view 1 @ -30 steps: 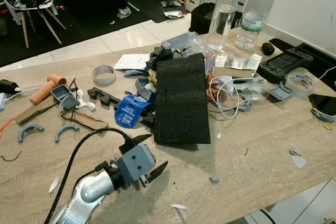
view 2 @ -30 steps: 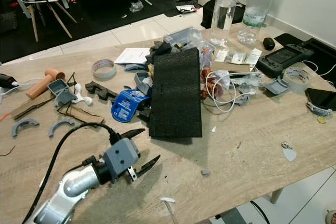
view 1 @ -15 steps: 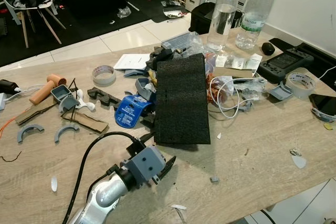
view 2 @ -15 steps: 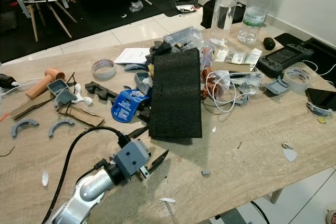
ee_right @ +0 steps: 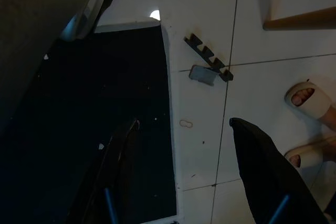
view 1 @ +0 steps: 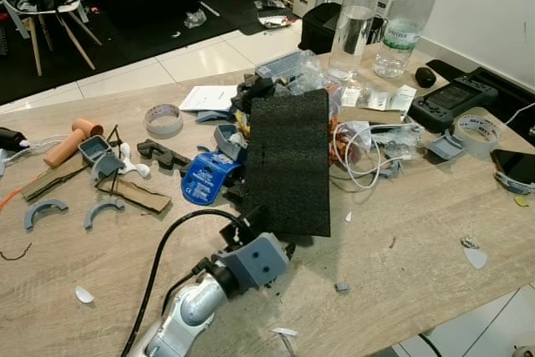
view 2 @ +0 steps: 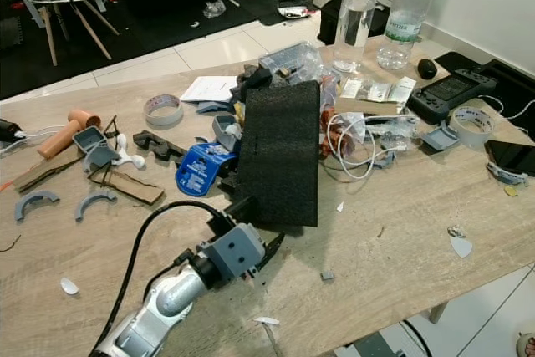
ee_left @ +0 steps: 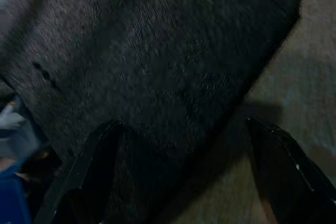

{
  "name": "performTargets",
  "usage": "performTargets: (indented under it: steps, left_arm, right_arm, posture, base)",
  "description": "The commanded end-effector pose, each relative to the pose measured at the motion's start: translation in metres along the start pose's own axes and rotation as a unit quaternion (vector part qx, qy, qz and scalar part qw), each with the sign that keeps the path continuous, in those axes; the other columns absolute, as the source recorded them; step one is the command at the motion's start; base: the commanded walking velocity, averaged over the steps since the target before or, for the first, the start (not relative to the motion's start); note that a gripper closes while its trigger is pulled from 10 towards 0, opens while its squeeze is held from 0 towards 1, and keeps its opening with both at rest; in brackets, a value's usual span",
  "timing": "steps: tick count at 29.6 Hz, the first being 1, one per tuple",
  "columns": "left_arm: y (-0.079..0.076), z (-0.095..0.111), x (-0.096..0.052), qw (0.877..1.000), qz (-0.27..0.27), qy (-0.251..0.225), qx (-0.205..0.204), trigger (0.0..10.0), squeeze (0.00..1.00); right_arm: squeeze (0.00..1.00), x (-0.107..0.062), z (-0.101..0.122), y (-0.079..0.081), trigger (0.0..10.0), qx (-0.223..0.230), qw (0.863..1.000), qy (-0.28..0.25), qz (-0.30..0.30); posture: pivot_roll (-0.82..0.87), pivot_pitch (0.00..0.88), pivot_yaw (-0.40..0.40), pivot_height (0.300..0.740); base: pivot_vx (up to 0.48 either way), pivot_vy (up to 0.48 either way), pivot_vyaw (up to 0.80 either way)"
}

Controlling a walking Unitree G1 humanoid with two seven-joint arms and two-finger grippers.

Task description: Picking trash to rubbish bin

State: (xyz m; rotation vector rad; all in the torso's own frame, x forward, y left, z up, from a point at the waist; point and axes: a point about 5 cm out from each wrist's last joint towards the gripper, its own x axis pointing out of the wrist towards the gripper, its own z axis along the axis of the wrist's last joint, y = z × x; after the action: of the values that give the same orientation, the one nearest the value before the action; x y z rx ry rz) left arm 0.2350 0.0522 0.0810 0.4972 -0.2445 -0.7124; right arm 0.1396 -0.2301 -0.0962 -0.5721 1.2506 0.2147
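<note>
A black foam slab (view 1: 288, 160) lies tilted on the clutter in the middle of the wooden table (view 1: 418, 240). My left gripper (view 1: 269, 230) is at the slab's near left corner. It is open, one finger (ee_left: 89, 177) on each side of the foam's (ee_left: 157, 77) near edge. The slab's lower corner sits between the fingers; I cannot tell whether they touch it. My right gripper (ee_right: 189, 182) hangs open over a white tiled floor beside a dark mat (ee_right: 105, 129), holding nothing.
Around the slab lie a blue packet (view 1: 206, 175), grey parts, white cables (view 1: 368, 160), tape rolls (view 1: 165, 119) and two bottles (view 1: 351, 18). A small grey scrap (view 1: 341, 287) lies near the front edge. A person's sandalled feet (ee_right: 310, 98) stand near the right gripper.
My left arm has reached forward and to the right across the table, bringing the open fingers from bare wood up to the foam slab's near edge. The slab has shifted slightly toward the front.
</note>
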Motion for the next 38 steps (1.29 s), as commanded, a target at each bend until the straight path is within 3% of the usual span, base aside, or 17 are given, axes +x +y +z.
performTargets:
  steps: [1,7,13,14,19,26,30,34,38]
  left_arm:
    - [-0.003,-0.001,0.002,1.0,0.002,-0.001,0.01,10.0,0.0]
    - [-0.004,0.002,0.011,0.999,0.03,-0.01,0.036,10.0,0.0]
    - [-0.006,0.005,0.018,0.998,0.056,-0.017,0.02,10.0,0.0]
    - [-0.003,0.004,0.019,0.998,0.063,-0.016,0.013,0.0,0.0]
    - [0.011,0.001,0.019,0.995,0.096,-0.015,-0.018,0.0,0.0]
    - [0.031,-0.007,0.012,0.991,0.13,-0.007,-0.017,0.0,0.0]
    - [0.064,-0.014,0.004,0.985,0.172,-0.003,-0.016,0.0,0.0]
    - [0.088,-0.014,-0.002,0.979,0.2,-0.012,-0.048,0.0,0.0]
    - [0.12,0.001,-0.007,0.957,0.24,-0.072,-0.15,0.0,0.0]
  right_arm:
    - [0.0,0.0,-0.003,0.001,10.0,0.003,1.0,0.004,0.003]
    - [0.0,0.0,-0.004,0.001,10.0,0.005,1.0,0.005,0.003]
    - [0.0,0.0,-0.005,0.0,10.0,0.005,1.0,0.005,0.001]
    - [0.0,0.0,-0.005,0.0,10.0,0.005,1.0,0.005,0.001]
    - [0.0,0.0,-0.004,0.001,10.0,0.007,1.0,0.005,0.001]
    - [0.0,0.0,-0.001,0.003,10.0,0.006,1.0,0.002,0.002]
    - [0.0,0.0,0.002,0.006,10.0,0.004,1.0,-0.001,0.003]
    - [0.0,0.0,0.004,0.007,10.0,0.001,1.0,-0.002,0.004]
    - [0.0,0.001,0.005,0.007,10.0,-0.004,1.0,-0.003,0.004]
  posture:
    - [-0.08,0.081,0.011,0.74]
    - [-0.09,0.078,0.011,0.74]
    - [-0.09,0.078,0.012,0.74]
    - [-0.09,0.078,0.012,0.74]
    - [-0.08,0.076,0.012,0.74]
    - [-0.08,0.075,0.014,0.74]
    - [-0.07,0.07,0.014,0.74]
    - [-0.07,0.064,0.012,0.74]
    - [-0.07,0.057,0.012,0.74]
  base:
    - [0.0,0.0,0.0]
    - [0.0,0.0,0.0]
    - [0.0,0.0,0.0]
    - [0.0,0.0,0.0]
    - [0.0,0.0,0.0]
    - [0.0,0.0,0.0]
    - [0.0,0.0,0.0]
    - [0.0,0.0,0.0]
    - [0.0,0.0,0.0]
